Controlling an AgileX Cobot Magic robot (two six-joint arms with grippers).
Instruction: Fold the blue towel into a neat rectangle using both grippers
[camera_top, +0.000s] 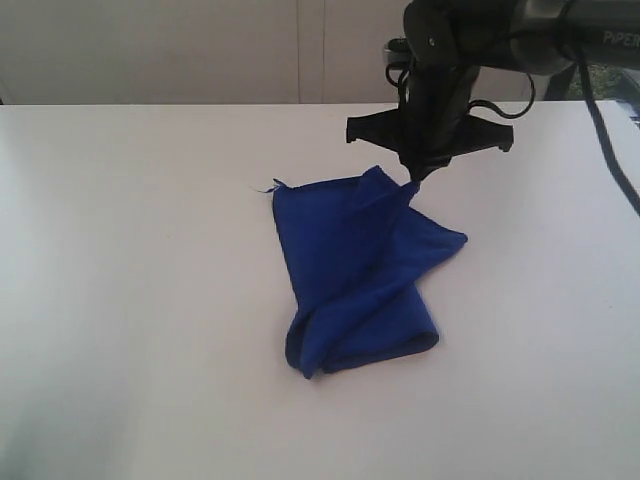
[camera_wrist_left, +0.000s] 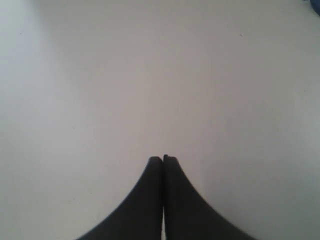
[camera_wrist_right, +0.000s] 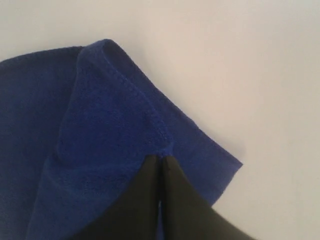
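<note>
The right black narrow-jawed pincer (camera_top: 415, 183) is clamped on the hem of the deep royal-blue fleecy towel (camera_top: 350, 285). One raised corner hangs from its tips, and the rest lies bunched on the white table (camera_top: 130, 300) beneath and beside them. The bite looks thin, right at the stitched edge, so a pull could slip the cloth free. The crumpled layers could also drag into a crooked fold. The left black pincer (camera_wrist_left: 163, 158) is closed on nothing, over bare table. The right wrist view and the exterior view both show the pinch on the hem. Only the exterior view shows the whole heap, and it leaves the left pincer out.
</note>
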